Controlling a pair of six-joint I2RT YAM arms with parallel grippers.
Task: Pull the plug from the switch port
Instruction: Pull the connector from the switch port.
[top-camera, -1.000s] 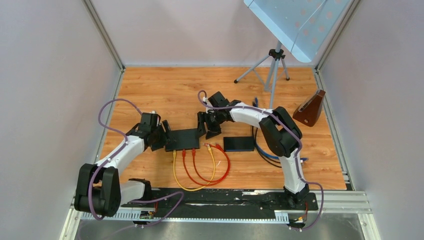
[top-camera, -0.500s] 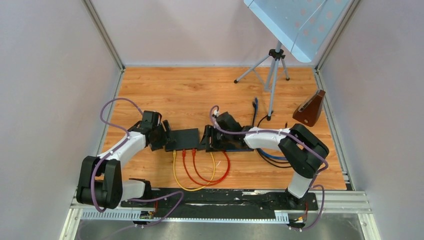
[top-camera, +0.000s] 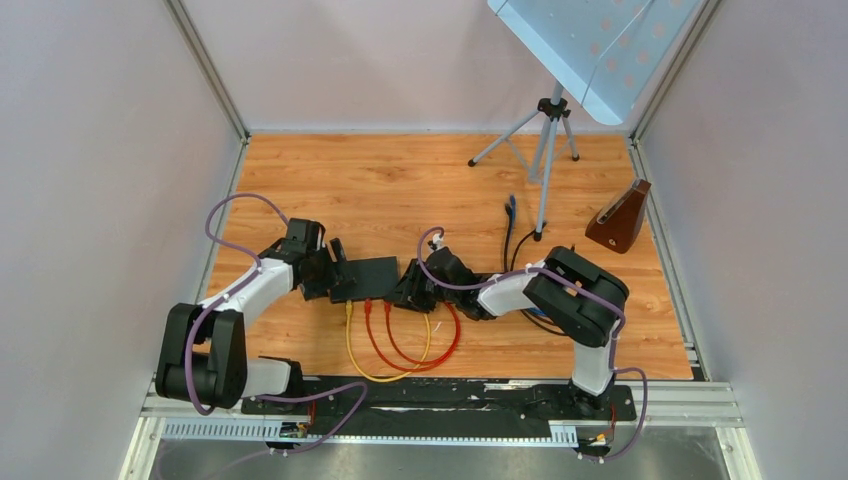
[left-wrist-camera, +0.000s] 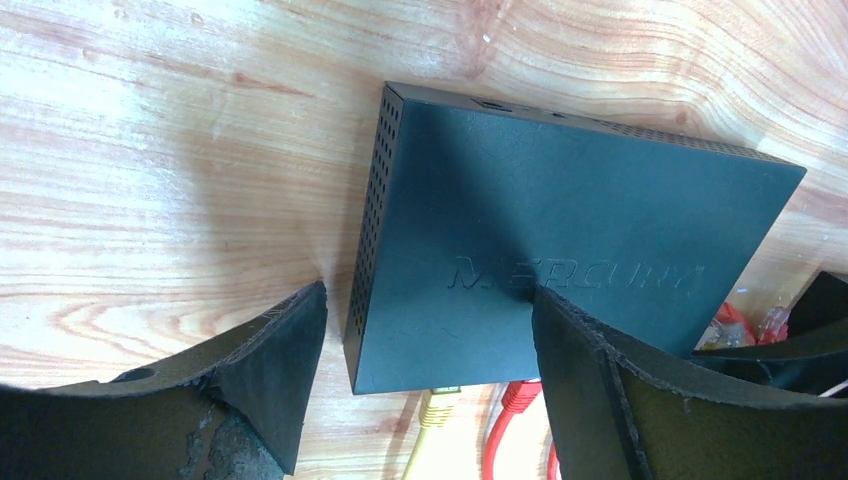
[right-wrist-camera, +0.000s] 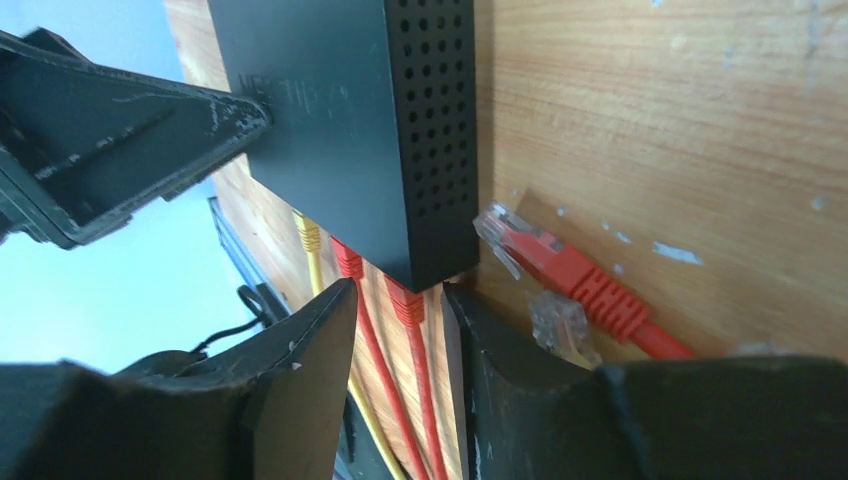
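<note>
Red plug (right-wrist-camera: 405, 298) sits seated in the switch (right-wrist-camera: 400, 130), between the parted fingers of your right gripper (right-wrist-camera: 400, 312) for pinching, while your left gripper (left-wrist-camera: 428, 300), also apart, straddles the switch's corner, seemingly bracing it.
</note>
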